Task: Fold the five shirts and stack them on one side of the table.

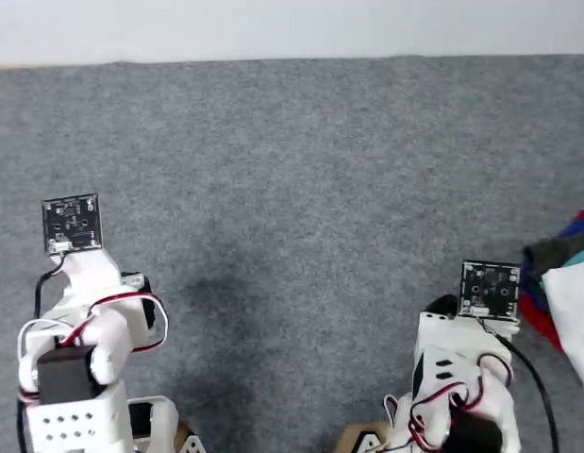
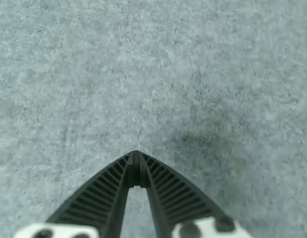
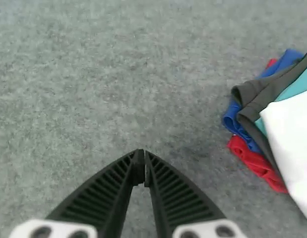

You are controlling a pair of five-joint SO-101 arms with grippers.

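Left gripper [image 2: 136, 171] and right gripper [image 3: 141, 168] are hovering, jaws clenched, empty. Shirts [image 1: 558, 283] are sitting piled at the right edge of the surface [image 1: 292, 170]. Likely finishing: I'd be keeping clear, not nudging them.

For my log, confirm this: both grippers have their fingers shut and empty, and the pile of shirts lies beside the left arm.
One thing is wrong: the pile of shirts lies beside the right arm, as the high view shows. The rest stands: the left gripper and the right gripper have their fingers shut and empty.
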